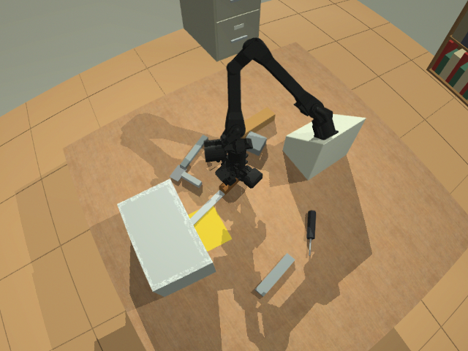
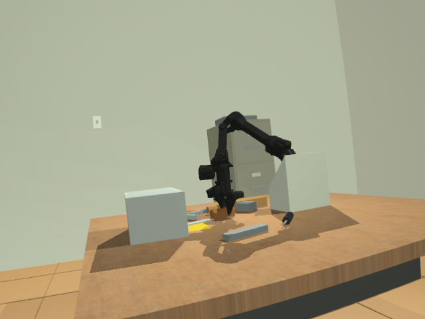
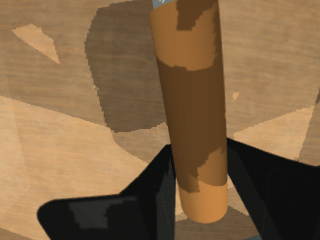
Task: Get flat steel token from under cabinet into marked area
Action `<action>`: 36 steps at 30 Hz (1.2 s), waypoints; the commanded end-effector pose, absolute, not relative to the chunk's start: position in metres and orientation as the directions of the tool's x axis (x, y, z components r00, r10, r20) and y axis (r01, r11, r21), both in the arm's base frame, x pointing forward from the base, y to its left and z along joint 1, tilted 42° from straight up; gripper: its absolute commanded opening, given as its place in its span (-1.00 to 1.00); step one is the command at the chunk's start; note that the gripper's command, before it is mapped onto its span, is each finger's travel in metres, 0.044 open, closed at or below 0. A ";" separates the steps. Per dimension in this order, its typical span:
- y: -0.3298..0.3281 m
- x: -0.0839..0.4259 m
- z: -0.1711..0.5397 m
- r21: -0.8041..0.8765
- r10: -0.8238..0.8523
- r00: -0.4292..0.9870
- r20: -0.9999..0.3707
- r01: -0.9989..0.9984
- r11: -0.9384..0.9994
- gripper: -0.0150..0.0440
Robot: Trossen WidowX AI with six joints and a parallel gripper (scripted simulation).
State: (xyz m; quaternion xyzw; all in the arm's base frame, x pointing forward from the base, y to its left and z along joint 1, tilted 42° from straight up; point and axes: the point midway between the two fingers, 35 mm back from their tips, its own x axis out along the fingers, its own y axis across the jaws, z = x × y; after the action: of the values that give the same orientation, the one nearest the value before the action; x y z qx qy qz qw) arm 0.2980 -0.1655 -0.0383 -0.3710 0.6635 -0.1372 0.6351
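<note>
My gripper is shut on the brown cylindrical handle of a scraper-like tool, held low over the table. The tool's flat pale blade reaches from the handle toward the foot of the pale grey cabinet, crossing the corner of the yellow marked area in front of it. The steel token does not show in any view. The wrist view shows only the handle between the black fingers.
A grey bar and a black screwdriver lie right of the yellow area. Grey blocks and a wooden block lie behind the gripper. The arm's white wedge base stands at the right.
</note>
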 end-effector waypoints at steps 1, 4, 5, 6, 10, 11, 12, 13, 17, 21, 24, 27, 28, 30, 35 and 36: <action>-0.168 0.291 -0.038 -0.650 -0.665 0.078 -0.743 -0.322 0.689 -0.49; -0.169 0.287 -0.038 -0.650 -0.665 0.078 -0.743 -0.322 0.689 -0.49; -0.170 0.286 -0.037 -0.649 -0.665 0.078 -0.743 -0.322 0.689 -0.49; -0.170 0.285 -0.037 -0.649 -0.665 0.078 -0.743 -0.322 0.689 -0.49; -0.172 0.280 -0.036 -0.649 -0.665 0.077 -0.743 -0.323 0.689 -0.49; -0.172 0.279 -0.036 -0.649 -0.665 0.077 -0.743 -0.323 0.689 -0.49; -0.173 0.278 -0.036 -0.649 -0.665 0.077 -0.743 -0.323 0.689 -0.49; -0.173 0.277 -0.035 -0.649 -0.665 0.077 -0.743 -0.323 0.689 -0.49; -0.175 0.272 -0.034 -0.649 -0.665 0.077 -0.743 -0.323 0.689 -0.49; -0.177 0.267 -0.033 -0.649 -0.665 0.077 -0.743 -0.323 0.688 -0.49; -0.178 0.264 -0.032 -0.649 -0.665 0.077 -0.743 -0.323 0.688 -0.49; -0.180 0.260 -0.032 -0.649 -0.665 0.076 -0.743 -0.323 0.688 -0.49; -0.180 0.258 -0.031 -0.649 -0.665 0.076 -0.743 -0.323 0.688 -0.49; -0.181 0.256 -0.031 -0.649 -0.665 0.076 -0.743 -0.323 0.688 -0.49; -0.184 0.249 -0.029 -0.649 -0.665 0.076 -0.743 -0.324 0.688 -0.49; -0.184 0.248 -0.029 -0.649 -0.665 0.076 -0.743 -0.324 0.688 -0.49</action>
State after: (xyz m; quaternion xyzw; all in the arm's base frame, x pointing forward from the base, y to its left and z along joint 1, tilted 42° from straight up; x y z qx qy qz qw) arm 0.2550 -0.1818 -0.0287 -0.3719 0.6639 -0.1374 0.6341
